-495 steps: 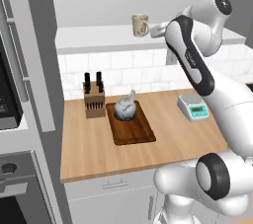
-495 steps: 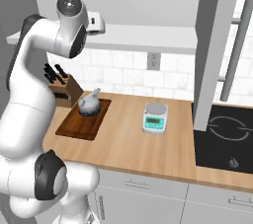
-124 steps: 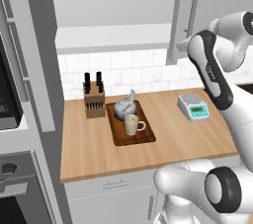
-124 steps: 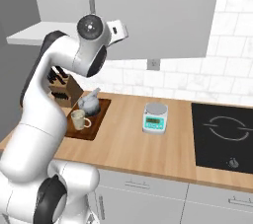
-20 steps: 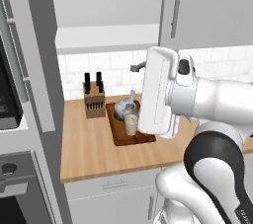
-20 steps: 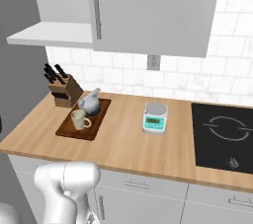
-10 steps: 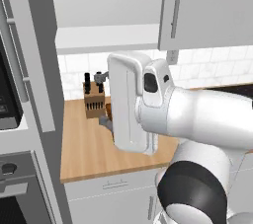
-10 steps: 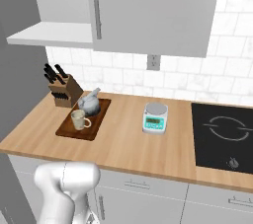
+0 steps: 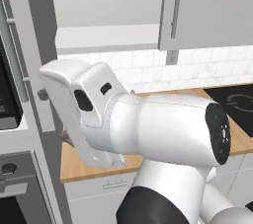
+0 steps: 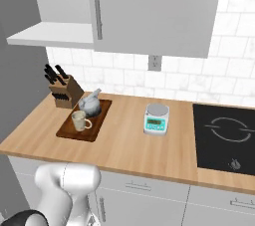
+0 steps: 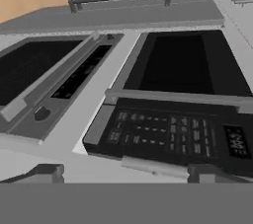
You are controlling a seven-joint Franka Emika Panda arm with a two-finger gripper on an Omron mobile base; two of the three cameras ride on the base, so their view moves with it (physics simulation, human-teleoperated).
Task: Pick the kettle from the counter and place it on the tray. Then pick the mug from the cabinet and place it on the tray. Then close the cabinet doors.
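Observation:
The grey kettle and the cream mug both sit on the dark-brown tray on the wood counter. The cabinet's right door is flat shut, its bar handle vertical. Left of it the pale inner shelf lies exposed. My gripper is open with nothing between its fingertips, and it faces the oven column's dark control panel. My arm bulks across the left base view, hiding the tray there.
A knife block stands behind the tray. A small scale sits mid-counter, with a black cooktop to its right. The tall grey oven column stands close on the left, right by my hand.
My arm has swung left across the left base view toward the oven column. Kettle and mug stay put on the tray. The right door, open seconds ago, is shut.

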